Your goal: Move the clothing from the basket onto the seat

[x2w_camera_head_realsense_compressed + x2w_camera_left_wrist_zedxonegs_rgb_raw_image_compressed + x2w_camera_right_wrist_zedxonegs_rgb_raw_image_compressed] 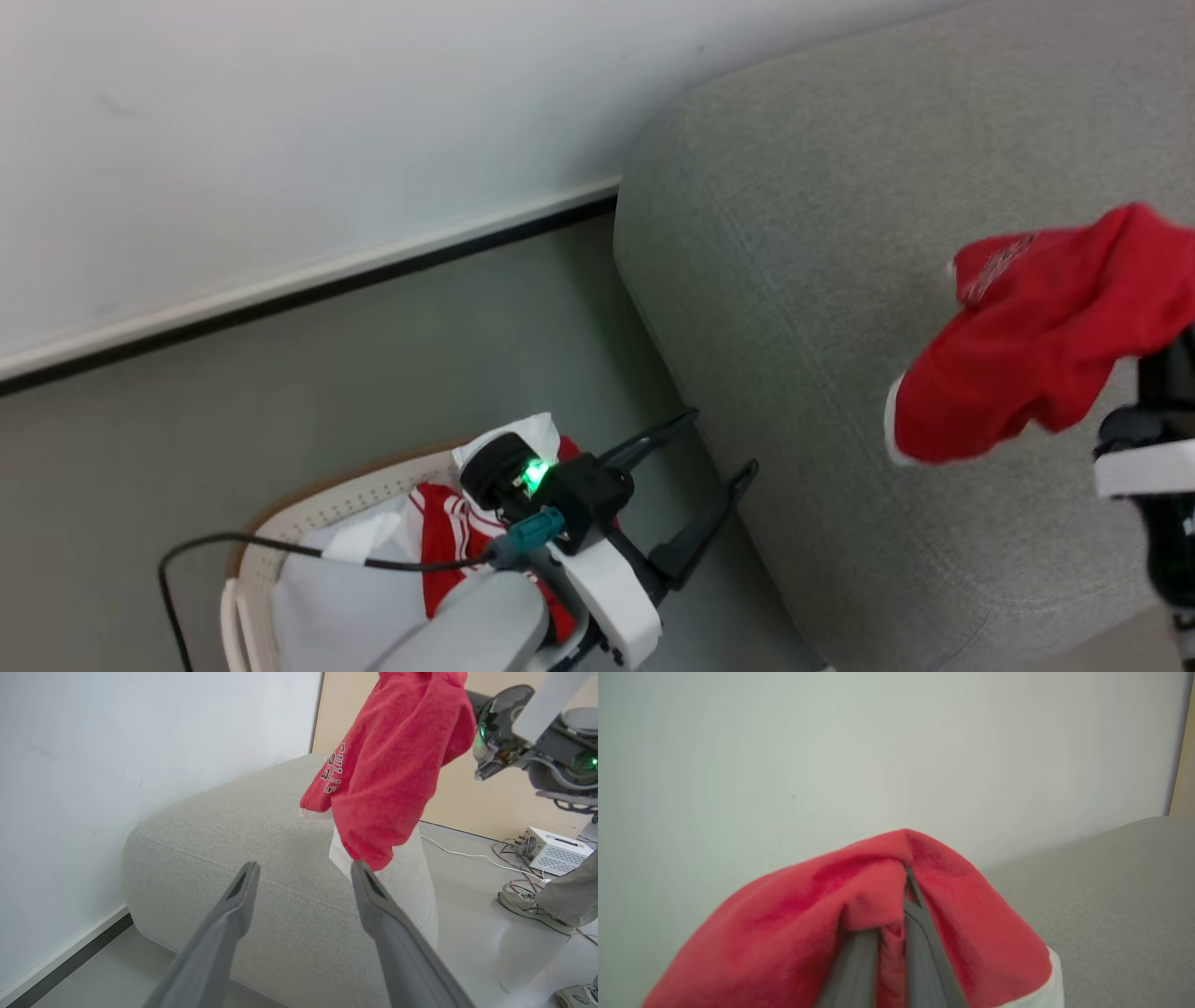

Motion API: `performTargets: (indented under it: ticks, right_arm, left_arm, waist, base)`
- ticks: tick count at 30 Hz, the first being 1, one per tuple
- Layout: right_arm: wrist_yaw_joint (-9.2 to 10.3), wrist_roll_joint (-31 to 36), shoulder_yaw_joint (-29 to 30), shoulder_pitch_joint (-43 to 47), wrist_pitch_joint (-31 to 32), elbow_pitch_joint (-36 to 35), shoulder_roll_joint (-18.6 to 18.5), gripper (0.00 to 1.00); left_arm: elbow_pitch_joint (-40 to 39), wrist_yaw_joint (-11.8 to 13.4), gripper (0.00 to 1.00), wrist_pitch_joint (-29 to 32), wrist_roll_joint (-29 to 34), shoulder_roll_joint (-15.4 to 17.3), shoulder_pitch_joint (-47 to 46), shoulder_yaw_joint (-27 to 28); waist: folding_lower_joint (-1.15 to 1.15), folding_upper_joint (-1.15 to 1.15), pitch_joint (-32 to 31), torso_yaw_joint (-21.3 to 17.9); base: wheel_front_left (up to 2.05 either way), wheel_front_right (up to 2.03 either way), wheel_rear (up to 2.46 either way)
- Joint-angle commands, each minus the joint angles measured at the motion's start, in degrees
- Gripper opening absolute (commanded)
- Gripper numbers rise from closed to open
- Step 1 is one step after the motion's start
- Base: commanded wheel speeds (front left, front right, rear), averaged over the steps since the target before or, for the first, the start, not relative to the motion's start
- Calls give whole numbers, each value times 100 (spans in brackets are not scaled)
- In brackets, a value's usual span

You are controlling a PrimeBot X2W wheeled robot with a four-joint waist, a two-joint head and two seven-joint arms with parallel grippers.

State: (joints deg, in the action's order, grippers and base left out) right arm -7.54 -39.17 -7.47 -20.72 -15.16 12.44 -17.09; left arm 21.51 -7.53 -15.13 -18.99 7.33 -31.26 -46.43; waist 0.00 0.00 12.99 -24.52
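A red garment (1046,336) of the clothing hangs above the grey seat (822,280), draped over my right gripper (902,891), which is shut on its fabric. In the left wrist view the same garment (397,765) dangles over the seat (261,858), with white lettering and a white hem. More red clothing with white stripes (448,537) lies in the white basket (345,495) at the lower left. My left gripper (724,439) is open and holds nothing, between the basket and the seat's edge, its fingers (243,891) pointing at the seat.
A white wall with a dark baseboard (308,289) runs behind the basket. A pale liner (336,597) lies in the basket. Beyond the seat are a person's shoe (528,905), a white box (551,851) and loose cables (467,854) on the floor.
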Motion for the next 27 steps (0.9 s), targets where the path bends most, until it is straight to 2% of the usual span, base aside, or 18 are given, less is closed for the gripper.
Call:
performTargets:
  ticks: [1,8,16,21,27]
  right_arm:
    - [10,-177,105,-381,2,120,-112,0]
    - [10,-635,535,-1779,4,996,-696,0]
    - [10,-794,776,-2975,3,2129,-1283,0]
    - [11,-640,328,-3315,93,3207,-1499,0]
    - [11,-548,-501,-3422,951,4151,-1524,0]
  left_arm:
    - [-27,15,100,21,56,130,-189,-15]
    - [-237,16,100,135,149,431,-739,1]
    - [-454,91,100,165,243,587,-983,60]
    - [-503,125,100,135,229,588,-1020,60]
    - [-412,150,100,93,130,565,-901,70]
  waist:
    - [0,0,717,294]
    - [0,0,1803,737]
    - [0,0,2384,1117]
    - [0,0,2489,1253]
    - [0,0,2279,1251]
  base:
    - [0,0,0]
    - [0,0,0]
    - [0,0,0]
    - [0,0,0]
    - [0,0,0]
